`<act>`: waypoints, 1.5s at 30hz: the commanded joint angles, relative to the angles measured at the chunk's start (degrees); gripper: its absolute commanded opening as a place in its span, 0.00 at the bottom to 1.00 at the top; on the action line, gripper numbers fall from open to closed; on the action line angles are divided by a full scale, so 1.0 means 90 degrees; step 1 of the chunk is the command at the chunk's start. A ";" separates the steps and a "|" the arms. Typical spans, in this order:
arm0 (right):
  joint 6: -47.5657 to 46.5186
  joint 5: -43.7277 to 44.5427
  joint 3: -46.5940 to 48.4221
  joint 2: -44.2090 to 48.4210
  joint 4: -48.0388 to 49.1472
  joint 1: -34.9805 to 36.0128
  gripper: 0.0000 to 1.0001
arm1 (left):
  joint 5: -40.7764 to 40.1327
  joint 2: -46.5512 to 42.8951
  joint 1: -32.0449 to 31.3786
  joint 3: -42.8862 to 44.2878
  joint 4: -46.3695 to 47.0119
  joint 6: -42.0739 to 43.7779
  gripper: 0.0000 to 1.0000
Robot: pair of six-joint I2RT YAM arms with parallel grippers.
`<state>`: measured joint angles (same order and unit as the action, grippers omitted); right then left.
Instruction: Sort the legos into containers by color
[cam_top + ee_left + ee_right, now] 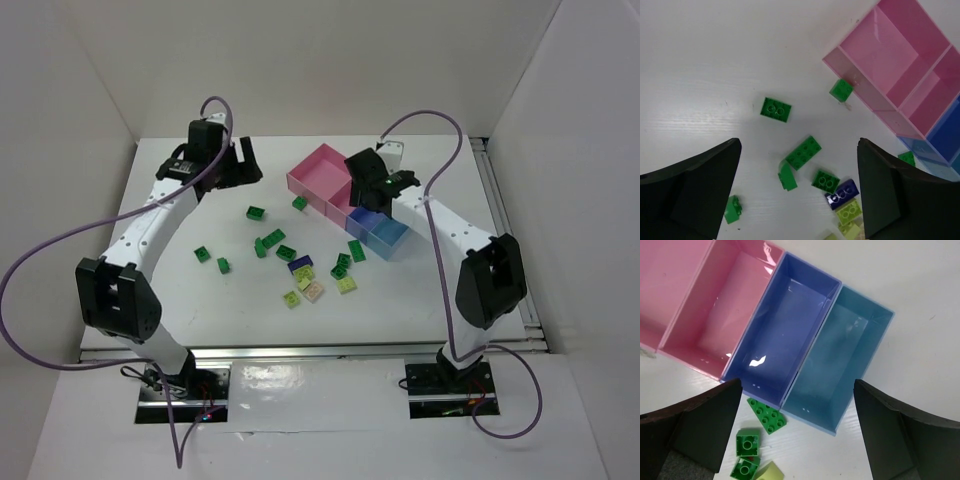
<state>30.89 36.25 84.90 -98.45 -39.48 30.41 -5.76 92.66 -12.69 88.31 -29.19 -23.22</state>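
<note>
The legos lie scattered on the white table: dark green ones (256,212) (268,240) (202,254), a dark blue-purple one (300,264), pale yellow-green ones (347,285) and a beige one (314,291). The containers stand in a joined row: large pink (320,172), small pink (715,305), violet-blue (785,335), light blue (845,355); all look empty. My left gripper (243,165) is open and empty, high above the green bricks (803,152). My right gripper (374,195) is open and empty above the violet and light blue bins.
One green brick (841,90) lies against the large pink bin's outer wall. Three green bricks (747,442) lie just in front of the violet bin. White walls enclose the table on three sides.
</note>
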 commanded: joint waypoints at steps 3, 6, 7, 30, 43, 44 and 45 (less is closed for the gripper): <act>-0.0092 -0.0169 -0.0419 0.0606 0.0451 0.0224 1.00 | 0.0915 -0.0238 0.0482 -0.0272 -0.0028 -0.0340 0.91; -0.0502 -0.0531 -0.0567 0.0763 0.0715 0.0429 1.00 | 0.0192 -0.0082 0.0482 -0.0136 -0.0418 -0.0457 0.92; -0.0619 -0.0599 -0.0644 0.0764 0.0822 0.0497 1.00 | 0.0191 -0.0081 0.0482 -0.0135 -0.0496 -0.0457 0.92; -0.1343 -0.0375 -0.0752 0.0607 0.1457 0.1601 1.00 | -0.0132 0.3707 0.0209 0.1788 -0.1932 -0.3356 0.90; -0.1402 -0.0248 -0.1143 0.0783 0.1389 0.1543 1.00 | -0.0503 0.4128 0.0209 0.2111 -0.1923 -0.3876 0.70; -0.1402 -0.0316 -0.1201 0.0783 0.1389 0.1543 1.00 | -0.0445 0.4205 0.0209 0.2227 -0.1865 -0.3672 0.70; -0.1402 -0.0317 -0.1201 0.0783 0.1389 0.1485 1.00 | -0.0376 0.4303 0.0209 0.2335 -0.1864 -0.3554 0.70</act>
<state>18.52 32.38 74.67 -94.39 -28.21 44.42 -9.15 129.03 -10.66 105.73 -46.44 -56.95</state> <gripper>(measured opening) 0.999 0.698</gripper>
